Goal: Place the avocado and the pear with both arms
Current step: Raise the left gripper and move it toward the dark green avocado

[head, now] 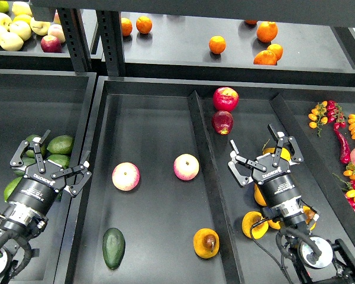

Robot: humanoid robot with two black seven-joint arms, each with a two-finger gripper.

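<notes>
From the head view, the left end effector (49, 155) is hanging with its fingers spread wide, holding nothing, above the left bin's lighter green avocados (60, 144). The right end effector (266, 148) is likewise standing wide open and empty over the right bin, where yellow pears (254, 223) are lying partly hidden beneath the arm; whether a finger is brushing one I cannot tell. The avocado (113, 247) is lying in the middle tray (154, 118) near its front left, and the pear (206, 242), brown patch showing, is sitting near the front right. Two pink-yellow apples (125, 176) are resting farther back between them.
</notes>
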